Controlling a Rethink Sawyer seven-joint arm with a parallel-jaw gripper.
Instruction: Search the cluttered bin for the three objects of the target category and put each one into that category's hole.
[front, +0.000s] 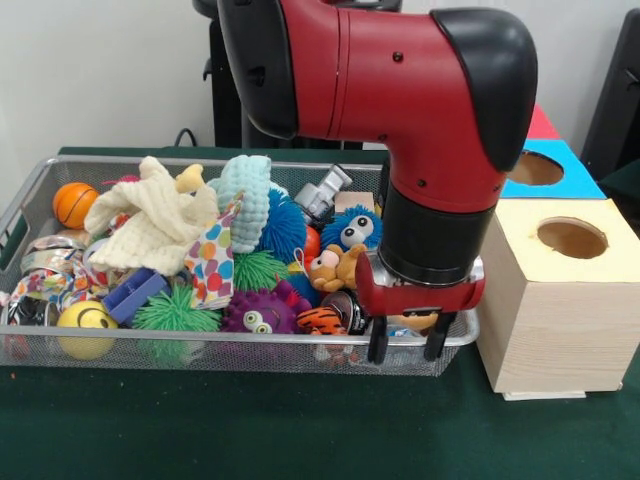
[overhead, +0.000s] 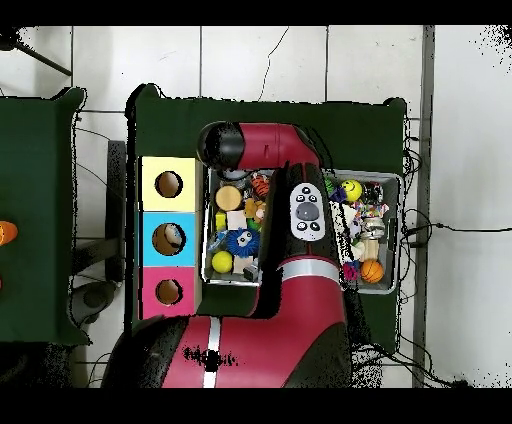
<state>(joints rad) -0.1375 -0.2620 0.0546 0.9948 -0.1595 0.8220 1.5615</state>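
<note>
The cluttered bin (front: 250, 352) is a silver wire-mesh tray on the green table, full of toys. It also shows in the overhead view (overhead: 396, 240), partly under my arm. My gripper (front: 405, 347) hangs over the bin's near right corner, its fingertips at rim level. It is open with nothing between the fingers. A toy tiger (front: 322, 320) lies just left of it and a brown plush animal (front: 335, 268) behind that. In the overhead view the gripper is hidden under the arm. A box with a round hole in its yellow top (front: 572, 238) stands right of the bin.
Behind the yellow-topped box stand a blue-topped box (front: 535, 168) and a red one (front: 541, 124); all three show in a row overhead (overhead: 168, 239). The bin holds an orange ball (front: 73, 203), a yellow smiley ball (front: 86, 325), a cream cloth (front: 150, 222) and a purple furry toy (front: 258, 312).
</note>
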